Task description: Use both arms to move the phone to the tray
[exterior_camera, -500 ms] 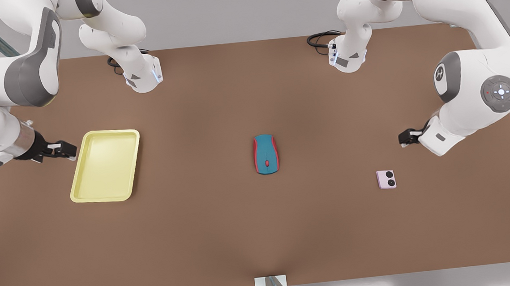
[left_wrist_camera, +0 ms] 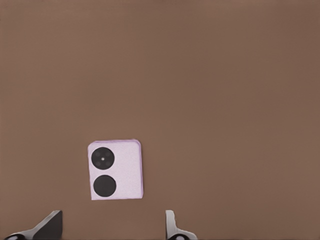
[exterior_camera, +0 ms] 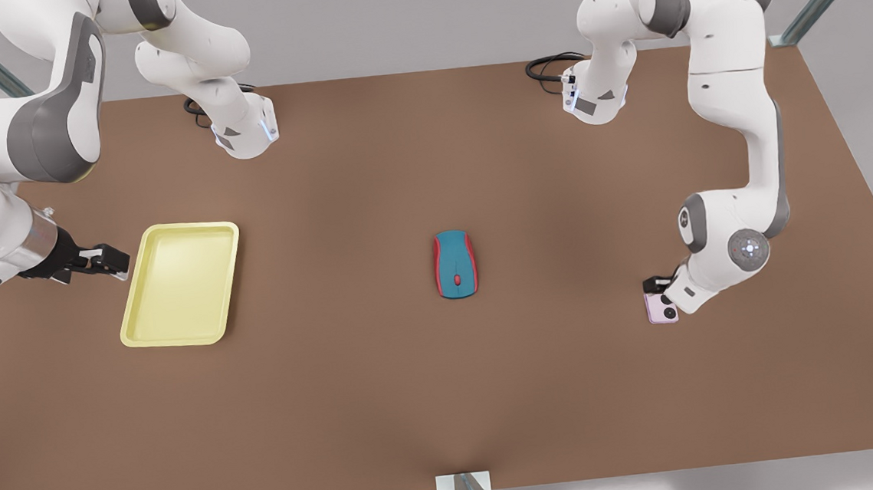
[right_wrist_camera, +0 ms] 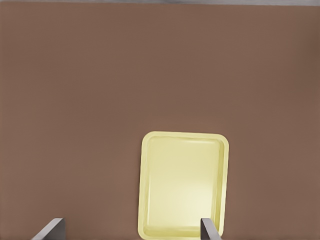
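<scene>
The step in hand looks like the approach for the pickup: the left tool [exterior_camera: 658, 285] hangs right over the small, nearly square, pale pink phone [exterior_camera: 661, 309] with two black round lenses, which lies flat on the brown counter [exterior_camera: 385, 387], well apart from the teal-and-red computer mouse [exterior_camera: 454, 264] toward the front view's right. In the left wrist view this tool's two fingertips [left_wrist_camera: 50, 225] stand spread wider than the phone [left_wrist_camera: 115, 170] and grip nothing; the phone sits roughly midway between their lines but ahead of them, so no contact is made yet.

The right tool [exterior_camera: 103, 260] waits just beside the pale yellow rectangular shallow tray [exterior_camera: 181, 328] with rounded corners and a raised rim, on the side away from the mouse. Its fingers [right_wrist_camera: 52, 227] are parted and empty, with the tray [right_wrist_camera: 150, 200] lying ahead of them. The tray is far from the phone, with the mouse between them.

The next move probably calls for the left tool to centre over the phone, drop until the fingers straddle its thin edges, then close. Being so flat, the phone may need a low, square grip
</scene>
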